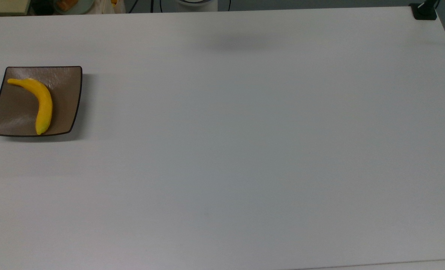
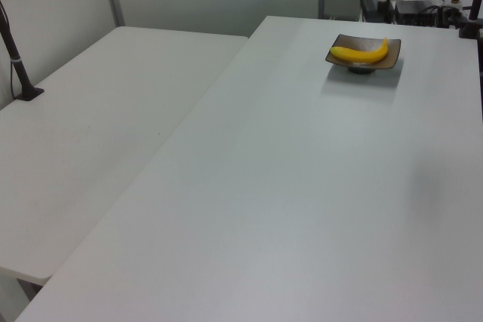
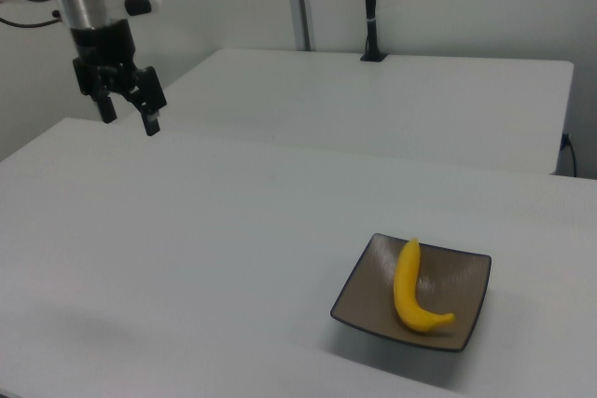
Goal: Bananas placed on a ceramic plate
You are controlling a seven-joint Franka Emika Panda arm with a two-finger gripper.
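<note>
Arm: raised above the table (image 3: 233, 230) at the right view's far left; wrist pointing down
Gripper (image 3: 131, 118): fingers apart, empty
Banana (image 1: 38, 101): lying on the plate (image 1: 16, 120); top view's left; long axis near-to-far; stem far-left, tip near

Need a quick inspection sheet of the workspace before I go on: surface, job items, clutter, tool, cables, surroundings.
Surface: white table, bare apart from the plate.
Job's things: banana lies on the square brown ceramic plate, near the top view's left edge, nothing holding it.
Clutter: nothing seen on the table.
Tool: tool open, empty, raised above the table, well away from the plate at the right view's upper left.
Cables: dark cables beyond the table's far edge in the top view.
Surroundings: a second white table alongside; black clamp at a corner.
</note>
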